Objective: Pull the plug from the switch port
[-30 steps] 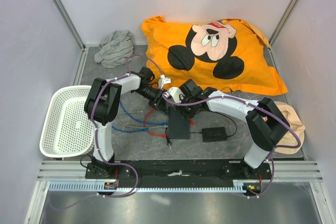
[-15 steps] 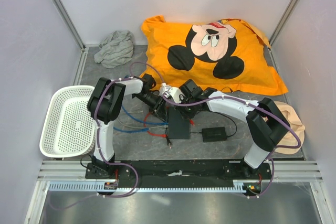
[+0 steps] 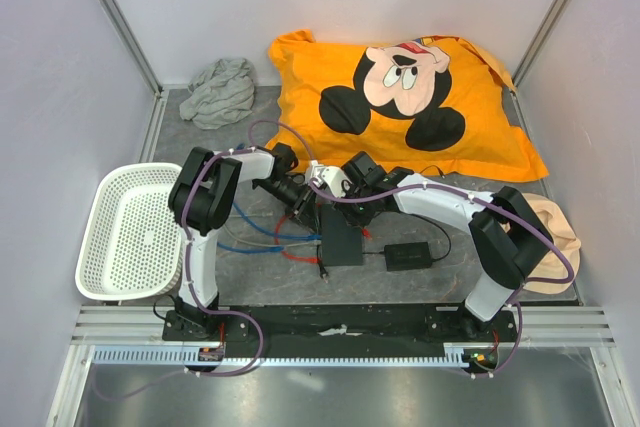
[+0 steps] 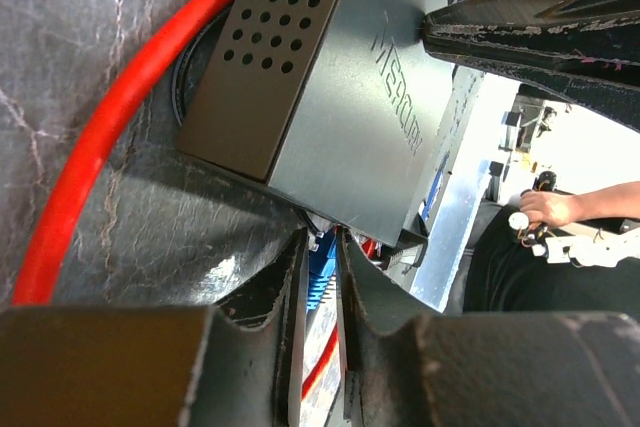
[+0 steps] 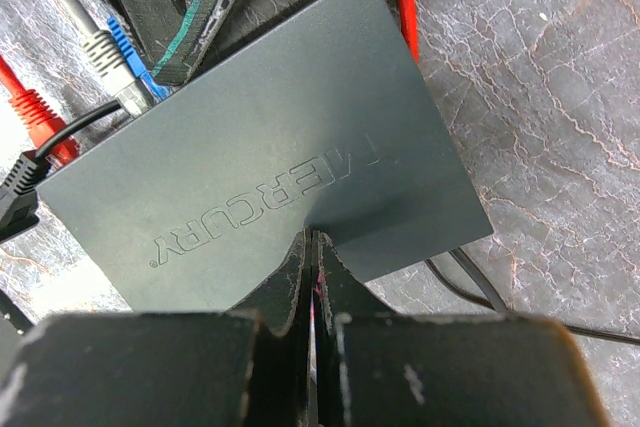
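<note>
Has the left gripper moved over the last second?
Yes. The left gripper, pinching the blue plug, has shifted slightly toward the arm bases; the switch stayed put beside the power brick.

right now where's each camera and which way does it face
top external: above, behind the robot, looking down; left arm and right arm meet at the switch
left wrist: low beside the switch; left gripper pinches a blue plug
right wrist: above the switch, facing down; right gripper, shut, touches its top
both wrist views share switch and blue plug
</note>
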`<state>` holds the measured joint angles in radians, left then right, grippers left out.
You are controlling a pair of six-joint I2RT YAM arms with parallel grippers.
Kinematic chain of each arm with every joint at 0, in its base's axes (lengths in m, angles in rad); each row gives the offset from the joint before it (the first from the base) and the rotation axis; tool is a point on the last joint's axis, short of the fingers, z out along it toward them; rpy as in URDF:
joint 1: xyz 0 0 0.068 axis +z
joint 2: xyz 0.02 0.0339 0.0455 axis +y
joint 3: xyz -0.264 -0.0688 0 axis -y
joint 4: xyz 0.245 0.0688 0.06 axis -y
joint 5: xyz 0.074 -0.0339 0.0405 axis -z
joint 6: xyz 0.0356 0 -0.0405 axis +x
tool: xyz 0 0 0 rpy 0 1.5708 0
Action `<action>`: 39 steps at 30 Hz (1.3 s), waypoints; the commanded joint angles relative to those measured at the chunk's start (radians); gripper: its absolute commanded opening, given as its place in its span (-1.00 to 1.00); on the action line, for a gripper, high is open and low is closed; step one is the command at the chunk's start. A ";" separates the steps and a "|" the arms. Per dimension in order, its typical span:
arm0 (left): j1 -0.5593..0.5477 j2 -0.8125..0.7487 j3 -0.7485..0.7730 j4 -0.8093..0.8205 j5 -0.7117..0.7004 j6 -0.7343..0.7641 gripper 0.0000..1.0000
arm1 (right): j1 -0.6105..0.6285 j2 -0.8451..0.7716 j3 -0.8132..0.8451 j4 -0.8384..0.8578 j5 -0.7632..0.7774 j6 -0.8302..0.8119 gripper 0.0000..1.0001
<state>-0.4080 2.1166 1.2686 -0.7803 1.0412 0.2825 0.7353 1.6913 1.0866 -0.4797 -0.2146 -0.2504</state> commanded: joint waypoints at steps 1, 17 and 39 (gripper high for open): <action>-0.017 0.009 0.034 -0.046 0.019 0.037 -0.59 | -0.005 0.025 -0.053 -0.077 0.089 -0.029 -1.00; -0.041 0.122 0.289 -0.103 0.014 -0.051 -0.38 | -0.013 0.004 0.044 -0.132 0.156 -0.070 -1.00; -0.022 0.106 0.212 -0.086 0.037 -0.019 -0.33 | -0.010 -0.024 -0.008 -0.131 0.096 -0.078 -0.99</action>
<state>-0.4316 2.1803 1.4437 -0.8799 1.0492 0.2440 0.7269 1.6855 1.1122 -0.5735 -0.1150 -0.3187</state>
